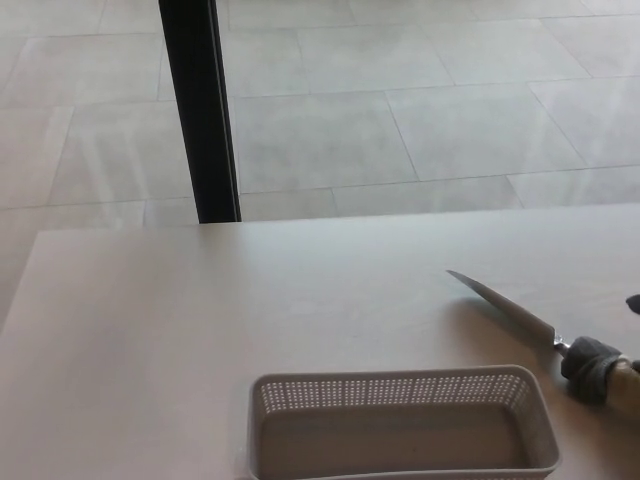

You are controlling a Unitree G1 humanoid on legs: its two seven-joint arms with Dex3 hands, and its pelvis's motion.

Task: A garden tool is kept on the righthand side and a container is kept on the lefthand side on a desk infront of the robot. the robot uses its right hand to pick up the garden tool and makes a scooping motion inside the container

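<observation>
A pale desk (150,330) is stretching before a tiled floor (420,120). A perforated grey basket (400,425) is sitting at the near edge. To its right, a garden tool (545,335) with a narrow metal blade is lying on the desk. A dark tip of the right hand (634,303) is showing at the edge; whether it is open or closed cannot be told.

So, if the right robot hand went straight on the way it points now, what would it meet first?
Only a dark tip of the right robot hand shows at the right edge, so its heading is unclear. Going on leftward, it would probably meet the tool first.
</observation>
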